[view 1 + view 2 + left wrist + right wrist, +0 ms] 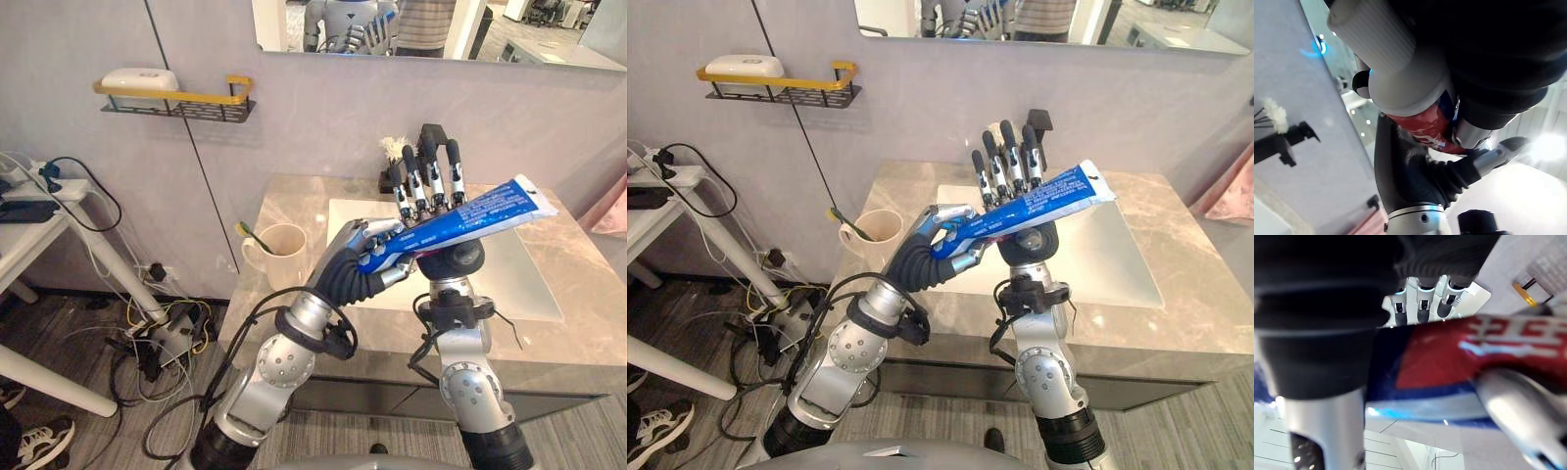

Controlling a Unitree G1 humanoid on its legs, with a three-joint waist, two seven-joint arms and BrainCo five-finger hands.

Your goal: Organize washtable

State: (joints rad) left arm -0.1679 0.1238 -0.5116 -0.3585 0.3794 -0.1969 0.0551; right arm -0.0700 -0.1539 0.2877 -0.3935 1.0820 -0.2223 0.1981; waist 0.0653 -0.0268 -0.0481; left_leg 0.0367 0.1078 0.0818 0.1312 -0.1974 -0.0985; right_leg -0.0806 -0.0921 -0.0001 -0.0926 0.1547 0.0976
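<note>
Toothpaste tube (460,217), cap inside left hand (355,262)

- The left arm (284,364) and right arm (472,380) were silver-grey, with round joint housings dotted with small screws.
- The left hand (358,259) and right hand (428,196) had silver fingers with dark tips.
- Dark ribbed covers wrapped both wrists.

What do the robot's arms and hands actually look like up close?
Both arms are silver-grey, built of rounded jointed segments. The left hand and right hand have slim silver fingers with dark tips, and a dark ribbed cover wraps each wrist.
</note>
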